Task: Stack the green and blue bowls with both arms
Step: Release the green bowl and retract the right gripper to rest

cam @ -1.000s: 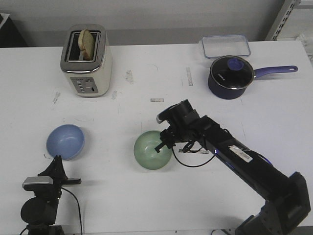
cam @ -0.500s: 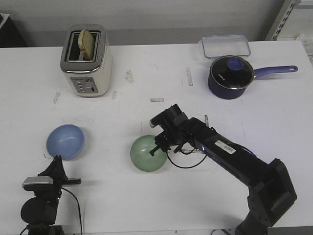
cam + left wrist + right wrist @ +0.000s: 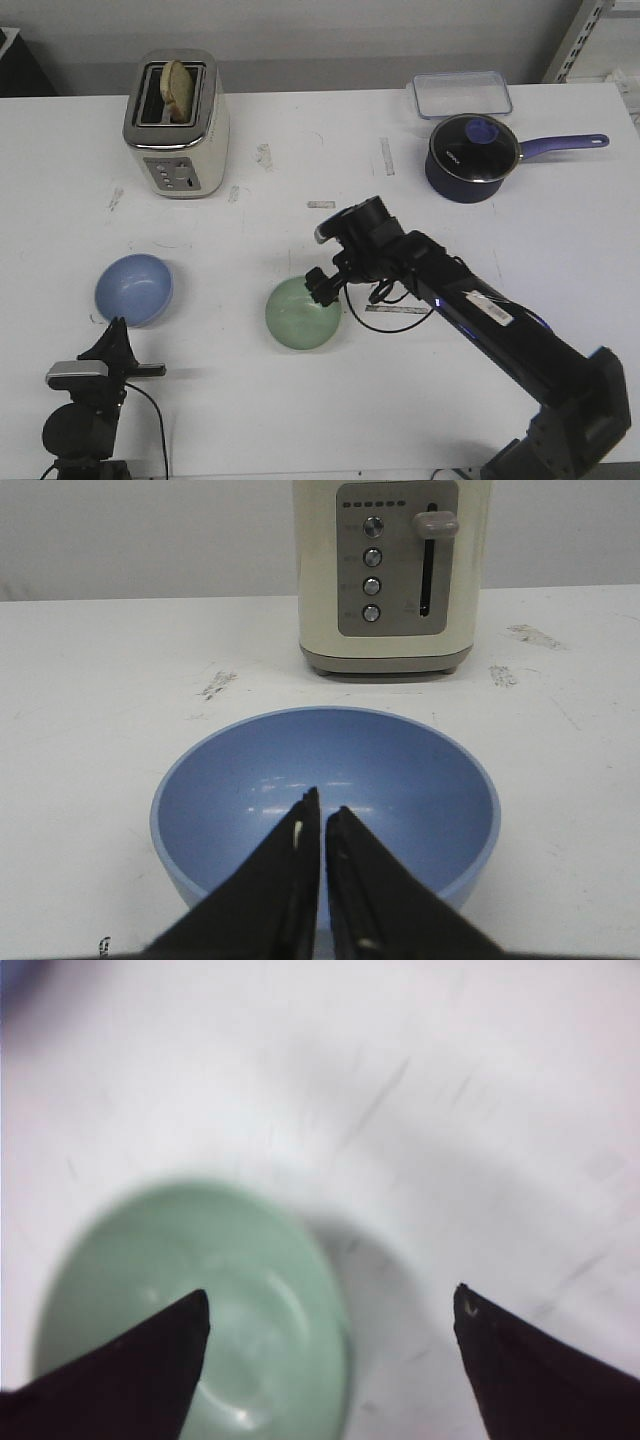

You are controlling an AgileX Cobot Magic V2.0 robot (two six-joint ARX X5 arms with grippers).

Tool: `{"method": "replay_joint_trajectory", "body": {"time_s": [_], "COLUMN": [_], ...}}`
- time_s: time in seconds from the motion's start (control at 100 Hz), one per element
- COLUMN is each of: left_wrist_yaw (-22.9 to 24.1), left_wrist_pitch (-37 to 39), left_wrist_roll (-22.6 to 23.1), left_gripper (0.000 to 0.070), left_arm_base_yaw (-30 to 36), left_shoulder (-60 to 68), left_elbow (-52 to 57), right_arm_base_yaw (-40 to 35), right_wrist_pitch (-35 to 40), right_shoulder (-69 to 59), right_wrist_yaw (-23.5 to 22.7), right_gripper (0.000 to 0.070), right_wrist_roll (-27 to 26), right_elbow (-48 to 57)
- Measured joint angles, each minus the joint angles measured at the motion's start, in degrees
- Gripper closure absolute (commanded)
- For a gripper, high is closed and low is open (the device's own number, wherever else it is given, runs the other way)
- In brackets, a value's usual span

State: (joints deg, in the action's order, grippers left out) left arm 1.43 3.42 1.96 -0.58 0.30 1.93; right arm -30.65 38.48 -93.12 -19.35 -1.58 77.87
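Observation:
The pale green bowl (image 3: 302,314) sits upright on the white table near the middle front. My right gripper (image 3: 322,286) hangs just over its far right rim, open and empty. In the blurred right wrist view the green bowl (image 3: 190,1300) lies under one finger and the gripper (image 3: 331,1298) spans its rim, jaws wide apart. The blue bowl (image 3: 133,289) sits upright at the front left. My left gripper (image 3: 116,332) is just in front of it, low over the table. In the left wrist view the gripper (image 3: 321,804) is shut and empty, its tips pointing at the blue bowl (image 3: 400,770).
A cream toaster (image 3: 177,124) with a slice of bread stands at the back left, behind the blue bowl; it also shows in the left wrist view (image 3: 390,570). A dark navy pot (image 3: 473,156) with a long handle and a clear plastic container (image 3: 462,94) stand at the back right.
The green bowl has slid a little to the left. My right gripper has drawn back from its rim toward the far side. The left arm and blue bowl have not moved.

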Motion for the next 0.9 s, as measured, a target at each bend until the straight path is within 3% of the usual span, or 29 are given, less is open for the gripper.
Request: {"method": "replay_joint_trajectory", "body": {"time_s": [0.07, 0.1, 0.19, 0.36, 0.52, 0.7, 0.9], "left_wrist_yaw": [0.0, 0.0, 0.0, 0.0, 0.0, 0.0, 0.0], "left_wrist_pitch": [0.0, 0.0, 0.0, 0.0, 0.0, 0.0, 0.0], "left_wrist_roll": [0.0, 0.0, 0.0, 0.0, 0.0, 0.0, -0.5], "left_gripper": [0.0697, 0.0697, 0.0697, 0.0698, 0.0697, 0.0698, 0.0698], "left_arm_base_yaw": [0.0, 0.0, 0.0, 0.0, 0.0, 0.0, 0.0], "left_shoulder": [0.0, 0.0, 0.0, 0.0, 0.0, 0.0, 0.0], "left_elbow": [0.0, 0.0, 0.0, 0.0, 0.0, 0.0, 0.0], "right_arm_base_yaw": [2.3, 3.3, 6.9, 14.2, 21.3, 28.0, 30.4], "right_wrist_pitch": [-0.5, -0.3, 0.3, 2.7, 0.3, -6.4, -10.2], "right_shoulder": [3.5, 5.1, 9.5, 17.8, 28.2, 41.3, 58.3], "right_wrist_yaw": [0.1, 0.1, 2.2, 12.7, 19.0, 20.1, 19.7], "right_gripper": [0.0633, 0.0700, 0.0700, 0.0700, 0.0700, 0.0700, 0.0700], "right_wrist_roll": [0.0, 0.0, 0.2, 1.9, 2.9, 3.8, 4.2], "right_elbow": [0.5, 0.5, 0.5, -0.1, -8.3, -25.9, -42.4]}}
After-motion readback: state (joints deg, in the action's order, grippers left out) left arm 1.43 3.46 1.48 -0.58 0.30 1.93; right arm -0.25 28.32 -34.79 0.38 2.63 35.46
